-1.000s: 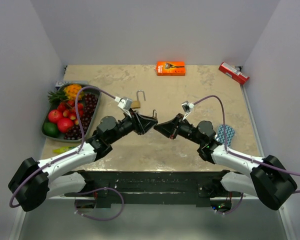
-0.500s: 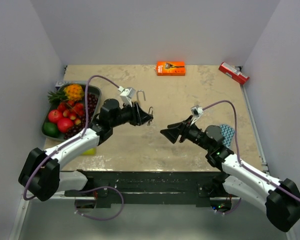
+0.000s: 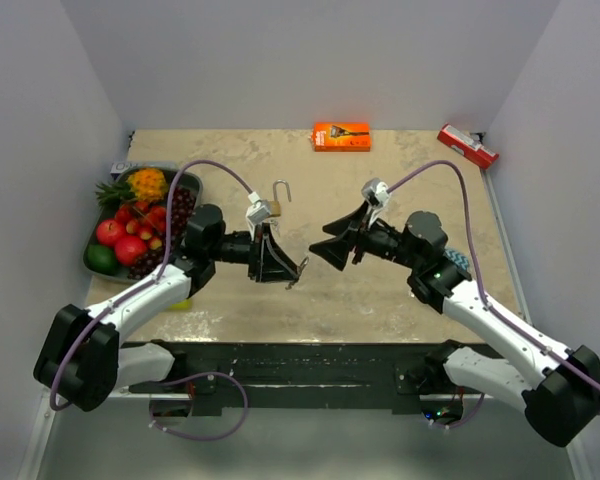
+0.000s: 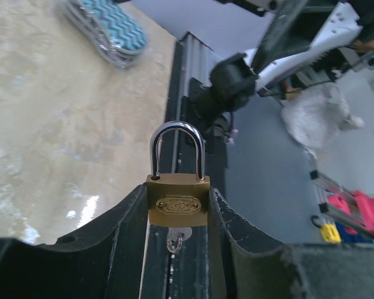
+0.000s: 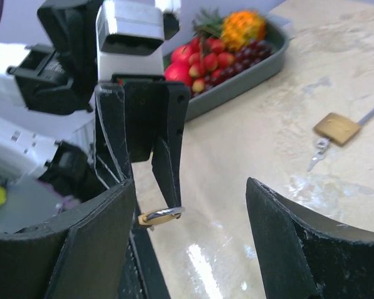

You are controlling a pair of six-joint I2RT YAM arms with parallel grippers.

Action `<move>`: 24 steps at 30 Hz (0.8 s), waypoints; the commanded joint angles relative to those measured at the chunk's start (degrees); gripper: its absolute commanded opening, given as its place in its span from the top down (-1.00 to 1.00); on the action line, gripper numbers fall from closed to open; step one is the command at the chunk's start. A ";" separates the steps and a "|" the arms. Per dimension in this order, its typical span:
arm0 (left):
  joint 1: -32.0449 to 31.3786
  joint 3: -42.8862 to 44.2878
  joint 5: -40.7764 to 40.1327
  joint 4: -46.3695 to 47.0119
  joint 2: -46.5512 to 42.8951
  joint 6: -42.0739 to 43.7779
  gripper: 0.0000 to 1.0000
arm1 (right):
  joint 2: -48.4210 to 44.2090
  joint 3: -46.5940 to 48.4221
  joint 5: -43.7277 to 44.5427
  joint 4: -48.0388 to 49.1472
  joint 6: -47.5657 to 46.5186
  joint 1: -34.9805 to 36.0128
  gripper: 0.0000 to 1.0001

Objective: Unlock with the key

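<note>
— Where's the padlock (image 4: 176,208)?
— Pinched in the left claw (image 4: 177,198), lifted off the table (image 3: 400,180), shackle closed, key (image 4: 176,239) stuck in its underside.
— And the right claw (image 5: 187,187)?
— Spread wide, holding nothing, facing the padlock close by.

Your top camera sits high behind the arm bases and looks down and forward over the whole table (image 3: 400,180). Your left wrist camera looks close along the left gripper (image 4: 177,190) at the brass padlock (image 4: 177,205) it holds, facing the table's near edge. Your right wrist camera looks back at that same gripper and padlock, with the fruit tray (image 5: 252,78) behind, which the top view also shows.
</note>
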 commanded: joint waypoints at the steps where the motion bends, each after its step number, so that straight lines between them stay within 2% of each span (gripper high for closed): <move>1: 0.33 -1.11 12.18 12.95 -1.33 -5.26 1.00 | 2.30 2.11 -10.31 1.75 -1.96 1.72 -0.48; 9: 0.33 -1.82 13.24 16.46 -0.72 -7.90 1.00 | 4.24 3.08 -18.57 3.16 -0.90 3.66 -0.44; 18: 0.33 -2.17 13.24 17.69 -0.54 -8.77 1.00 | 5.91 3.52 -21.04 4.12 -0.38 7.26 -0.33; 21: 0.33 -2.17 13.07 17.69 -0.72 -8.69 1.00 | 6.96 3.69 -21.48 4.30 -0.11 7.97 -0.10; 24: 0.33 -2.26 12.89 17.61 -0.63 -8.69 1.00 | 7.49 4.04 -20.87 3.60 -0.11 8.06 0.27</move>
